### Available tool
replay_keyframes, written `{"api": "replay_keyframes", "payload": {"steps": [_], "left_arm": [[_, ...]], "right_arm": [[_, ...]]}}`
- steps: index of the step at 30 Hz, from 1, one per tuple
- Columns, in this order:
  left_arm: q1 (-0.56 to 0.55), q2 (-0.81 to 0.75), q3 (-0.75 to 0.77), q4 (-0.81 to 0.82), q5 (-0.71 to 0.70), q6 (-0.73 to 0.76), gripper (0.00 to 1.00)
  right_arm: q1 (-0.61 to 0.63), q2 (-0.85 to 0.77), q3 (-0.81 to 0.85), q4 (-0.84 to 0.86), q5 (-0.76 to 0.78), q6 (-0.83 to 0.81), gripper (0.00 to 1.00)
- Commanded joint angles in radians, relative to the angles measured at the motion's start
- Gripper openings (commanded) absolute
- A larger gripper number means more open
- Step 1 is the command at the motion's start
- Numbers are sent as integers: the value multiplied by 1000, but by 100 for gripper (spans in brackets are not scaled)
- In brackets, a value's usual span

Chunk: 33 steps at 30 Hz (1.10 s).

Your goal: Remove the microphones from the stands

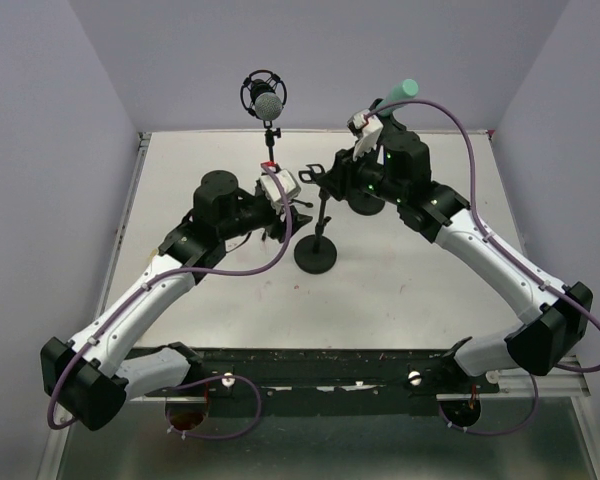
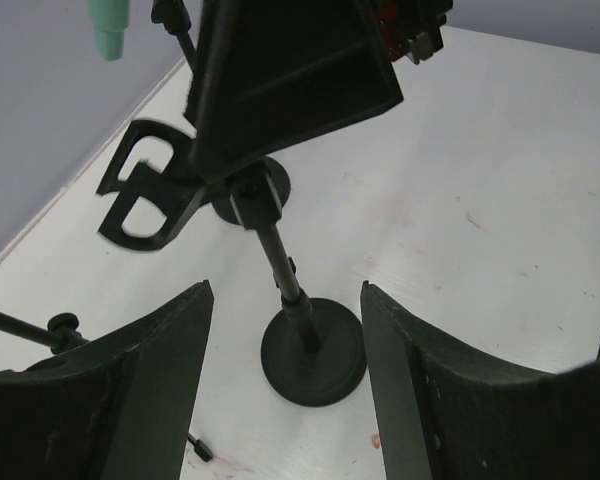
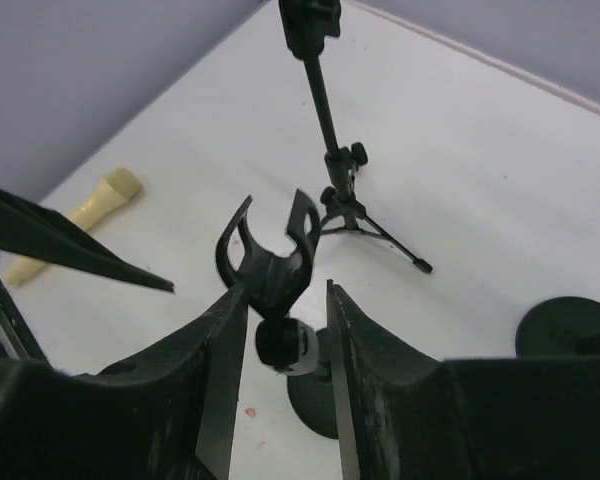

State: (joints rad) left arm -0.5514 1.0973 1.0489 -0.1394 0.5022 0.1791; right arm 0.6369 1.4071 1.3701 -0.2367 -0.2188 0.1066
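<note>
A black stand with a round base [image 1: 315, 253] stands mid-table, and its forked clip [image 3: 270, 250] is empty. My right gripper [image 3: 286, 290] is open and straddles the swivel joint under that clip, its fingers close on either side; it also shows in the top view [image 1: 330, 180]. My left gripper [image 2: 286, 286] is open and empty, high beside the stand's post [image 2: 285, 275], and shows in the top view [image 1: 295, 215]. A teal microphone [image 1: 400, 92] sticks up behind my right wrist, its holder hidden. A cream microphone [image 3: 75, 215] lies on the table near the left wall.
A grey-headed microphone in a round shock mount [image 1: 264, 97] stands on a small tripod [image 3: 365, 215] at the back. A second round base [image 1: 365, 203] sits behind the middle stand. Purple walls close in the table on three sides.
</note>
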Motion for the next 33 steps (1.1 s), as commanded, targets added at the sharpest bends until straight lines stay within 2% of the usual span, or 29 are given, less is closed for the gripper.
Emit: {"api": "replay_keyframes", "payload": {"steps": [1,3,6,9,12,15,19,22,25,27,29,33], "left_arm": [[-67,32,-42,133,-139,-49,68],[-82,42,-59,162,-166,-53,68],[-104,59,-72,192,-224,-58,68],[-110,90,-60,198,-231,-75,67],[-113,124,-52,207,-225,-95,66],[-114,165,-40,225,-221,-141,64],[-139,222,-11,219,-260,-153,58],[-143,257,55,164,-295,-145,47],[-143,269,68,161,-278,-87,39],[-143,283,82,141,-252,-54,30],[-134,288,95,104,-174,-27,17],[-102,274,94,75,59,28,2]], "right_arm": [[18,36,76,28,66,113,57],[18,32,83,34,55,107,74],[17,7,92,36,3,68,91],[17,-34,101,4,-42,38,98],[17,-66,100,-38,-37,-5,99],[10,-95,81,-56,38,-51,100],[-66,-123,37,-72,93,-7,97],[-144,-158,-5,-73,33,30,95],[-192,-195,-54,-104,-36,27,95],[-229,-215,-81,-139,-123,7,94],[-256,-240,-124,-156,-212,-50,93],[-263,-255,-218,-197,-347,-302,92]]}}
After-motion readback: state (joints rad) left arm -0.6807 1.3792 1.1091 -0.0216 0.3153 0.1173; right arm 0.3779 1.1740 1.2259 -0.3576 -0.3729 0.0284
